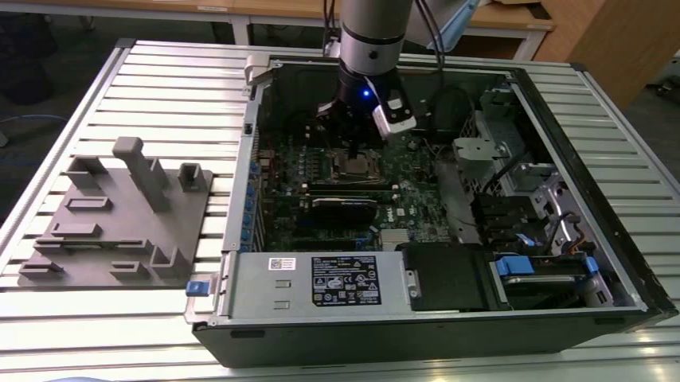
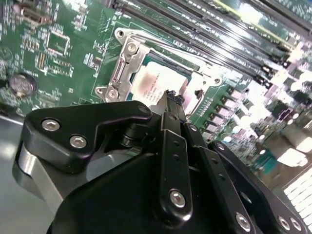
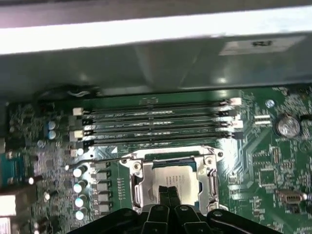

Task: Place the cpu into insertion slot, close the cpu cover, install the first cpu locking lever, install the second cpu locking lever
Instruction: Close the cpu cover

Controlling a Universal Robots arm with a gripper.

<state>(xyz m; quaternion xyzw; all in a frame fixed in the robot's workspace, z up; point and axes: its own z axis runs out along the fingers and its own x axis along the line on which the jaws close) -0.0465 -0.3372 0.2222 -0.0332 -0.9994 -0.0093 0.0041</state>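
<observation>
The gripper [image 3: 169, 191] has its jaws together and empty, tips over one edge of the cpu [image 3: 175, 175], which lies flat within the cover [image 3: 135, 179] cut-out.

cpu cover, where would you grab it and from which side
Probably by a side rail of the cpu cover, caught at its outer edge from straight above. It lies flat around the cpu, and its big cut-out leaves only thin rails to hold.

Silver-grey arm [image 1: 372, 32], black jaws (silver screws [image 2: 177, 196]), possibly blue light [image 1: 365, 93].
</observation>
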